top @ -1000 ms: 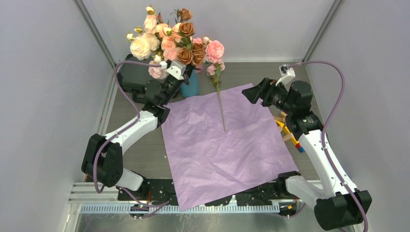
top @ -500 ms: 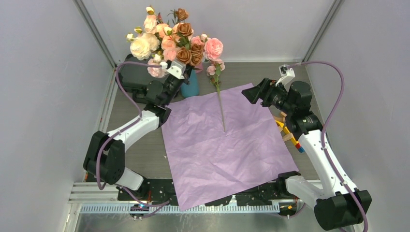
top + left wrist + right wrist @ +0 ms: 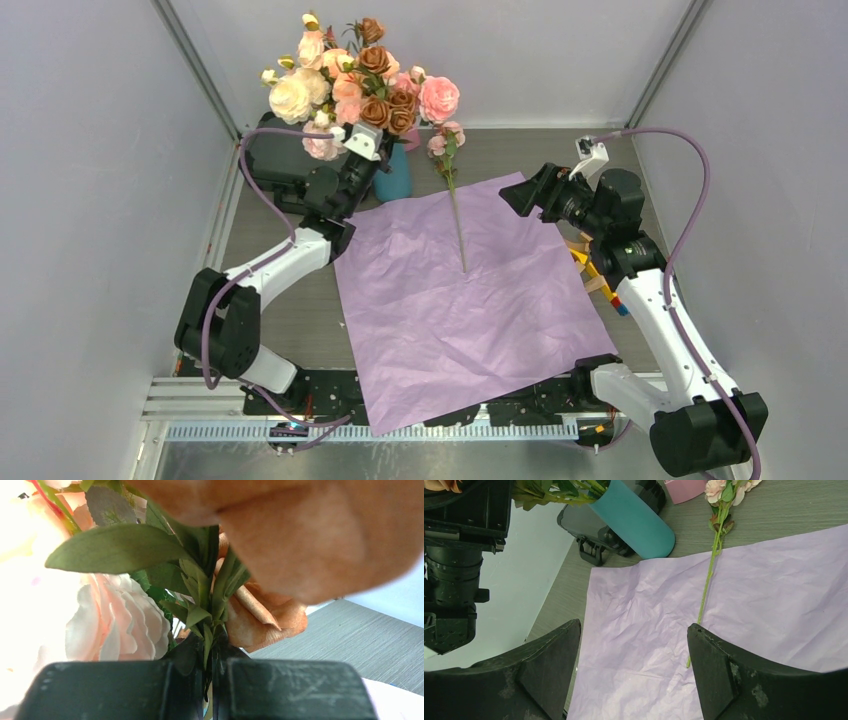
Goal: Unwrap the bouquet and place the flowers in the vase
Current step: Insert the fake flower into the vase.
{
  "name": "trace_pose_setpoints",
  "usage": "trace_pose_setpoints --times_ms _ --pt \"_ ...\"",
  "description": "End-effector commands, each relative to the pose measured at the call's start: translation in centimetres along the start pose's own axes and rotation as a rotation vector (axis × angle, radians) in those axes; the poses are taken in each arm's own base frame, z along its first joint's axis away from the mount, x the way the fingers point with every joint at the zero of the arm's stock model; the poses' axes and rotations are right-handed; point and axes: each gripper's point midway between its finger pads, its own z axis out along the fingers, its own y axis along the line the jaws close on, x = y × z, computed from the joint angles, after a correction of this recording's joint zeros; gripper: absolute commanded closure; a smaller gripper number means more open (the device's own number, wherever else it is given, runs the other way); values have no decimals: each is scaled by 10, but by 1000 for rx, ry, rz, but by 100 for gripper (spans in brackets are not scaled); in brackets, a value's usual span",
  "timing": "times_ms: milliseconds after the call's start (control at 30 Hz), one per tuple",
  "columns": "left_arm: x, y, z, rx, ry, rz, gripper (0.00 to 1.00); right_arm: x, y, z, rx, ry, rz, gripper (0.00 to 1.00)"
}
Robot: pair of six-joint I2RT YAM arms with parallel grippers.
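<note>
- The left gripper (image 3: 207, 680) is pressed together on the green stems of the flowers (image 3: 360, 85), at the far left of the surface (image 3: 530, 150).
- Those stems meet the mouth of the teal vase (image 3: 634, 522), which stands just beyond the far-left corner of the lilac paper (image 3: 460, 300).
- One loose rose stem (image 3: 455, 200) lies on the paper's far part.
- The right gripper (image 3: 634, 670) hangs spread and empty above the paper's far-right corner.

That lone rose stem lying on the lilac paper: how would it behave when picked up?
Probably light: the stem is long and thin. Likely top-heavy, its blooms all at one end, so it may tilt in a grip.
</note>
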Motion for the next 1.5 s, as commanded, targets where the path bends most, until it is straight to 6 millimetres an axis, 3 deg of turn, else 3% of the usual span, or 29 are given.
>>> trace_pose_setpoints --times_ms 0,400,667,1467 --pt "26 5 -4 -33 64 0 100 -14 11 -4 -41 -48 -23 17" --pt "41 3 -9 -21 104 16 100 -12 10 -4 -41 -44 -20 17" --pt "27 1 -17 -2 96 24 79 -11 10 -5 -42 -41 -24 16" --pt "18 -18 -61 79 208 -76 49 -7 12 -11 -41 -31 -34 16"
